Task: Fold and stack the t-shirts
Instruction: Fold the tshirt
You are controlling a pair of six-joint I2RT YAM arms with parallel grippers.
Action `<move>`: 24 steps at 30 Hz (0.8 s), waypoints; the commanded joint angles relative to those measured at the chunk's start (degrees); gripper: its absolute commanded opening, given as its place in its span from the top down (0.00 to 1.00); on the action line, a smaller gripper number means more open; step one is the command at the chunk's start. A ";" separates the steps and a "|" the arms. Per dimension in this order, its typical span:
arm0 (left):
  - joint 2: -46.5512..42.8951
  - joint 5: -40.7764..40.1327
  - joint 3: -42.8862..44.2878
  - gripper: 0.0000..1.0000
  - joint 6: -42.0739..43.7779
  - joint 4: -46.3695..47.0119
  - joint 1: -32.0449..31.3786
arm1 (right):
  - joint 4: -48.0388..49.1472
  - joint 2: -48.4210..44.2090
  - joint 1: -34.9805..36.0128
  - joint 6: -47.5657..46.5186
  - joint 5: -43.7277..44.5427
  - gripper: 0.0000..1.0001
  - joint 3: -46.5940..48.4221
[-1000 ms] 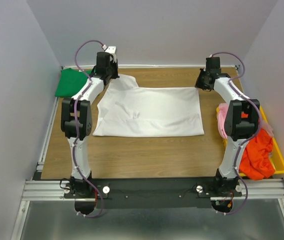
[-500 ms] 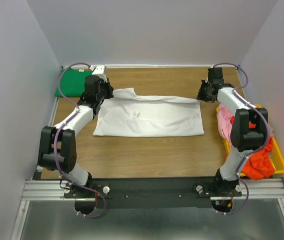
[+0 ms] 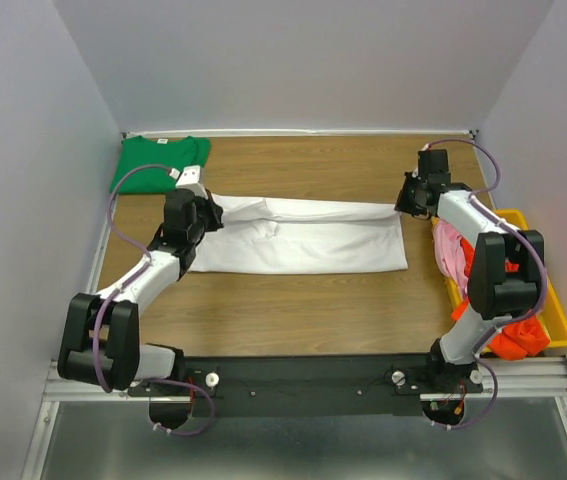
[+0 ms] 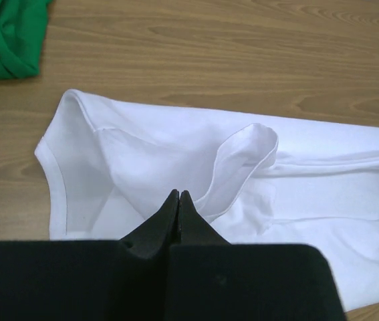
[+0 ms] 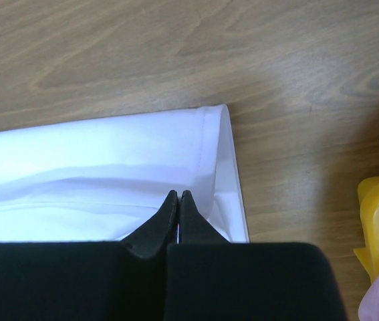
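Note:
A white t-shirt (image 3: 303,240) lies across the middle of the wooden table, its far edge lifted and drawn over toward the near side. My left gripper (image 3: 211,212) is shut on the shirt's far left edge by the sleeve, with the cloth (image 4: 323,174) rising into the closed tips (image 4: 178,194). My right gripper (image 3: 405,204) is shut on the far right corner, its tips (image 5: 178,194) pinched over the hemmed cloth (image 5: 95,160). A folded green t-shirt (image 3: 153,160) lies at the far left corner (image 4: 5,33). A pink t-shirt (image 3: 450,245) and an orange-red one (image 3: 508,340) sit at the right.
A yellow bin (image 3: 560,325) along the right edge holds the pink and orange-red shirts; its corner (image 5: 375,221) shows beside the right gripper. Grey walls close in the table on three sides. Bare wood (image 3: 303,160) stretches behind the white shirt.
Both grippers moved toward the near side, dragging the white shirt's far edge over itself. The shirt now looks about three quarters as deep. The green shirt is uncovered.

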 commanded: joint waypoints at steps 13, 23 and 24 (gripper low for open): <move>-24.90 -6.67 -16.50 0.40 -10.49 -5.70 -3.21 | 2.94 -12.02 -0.19 2.31 3.55 0.43 -9.34; -7.45 -7.90 -6.14 0.39 -8.91 1.84 -6.63 | 4.52 -9.14 0.51 1.87 -4.01 0.42 -5.20; -5.25 -8.08 -4.82 0.39 -8.65 2.81 -7.86 | 5.22 -7.91 0.60 1.78 -5.06 0.42 -5.12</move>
